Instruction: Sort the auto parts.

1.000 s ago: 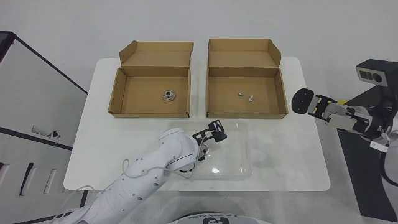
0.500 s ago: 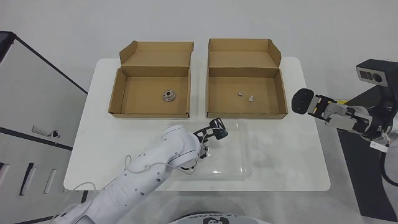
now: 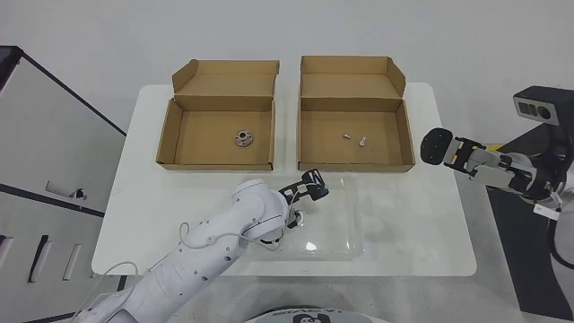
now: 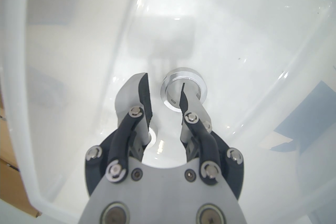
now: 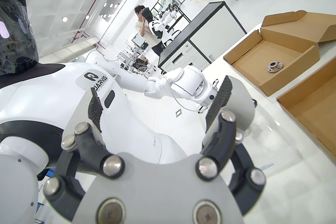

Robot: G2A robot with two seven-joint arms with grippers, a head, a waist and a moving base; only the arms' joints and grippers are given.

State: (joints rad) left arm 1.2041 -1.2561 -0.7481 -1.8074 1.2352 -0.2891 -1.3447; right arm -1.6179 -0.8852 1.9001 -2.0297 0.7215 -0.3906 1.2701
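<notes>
Table (image 3: pixel 126 188), left gripper (image 4: pixel 163 83) near clear tray (image 4: pixel 15 104) edge

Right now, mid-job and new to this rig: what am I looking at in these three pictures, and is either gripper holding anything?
This is a two-armed robot working at a white table. The top view looks down from a camera above its arms. Each of the other two pictures comes from a camera on one wrist, so you see that arm's own fingers up close.

Two open cardboard boxes stand on the table. The left box holds one metal flange, and the right box holds two small bolts. Nearer the robot sits a clear tray.

The left gripper is down in that tray, open, at a silver ring. I cannot tell whether it touches the ring, and it holds nothing yet. The right gripper sits off the table's right edge, open and empty.
</notes>
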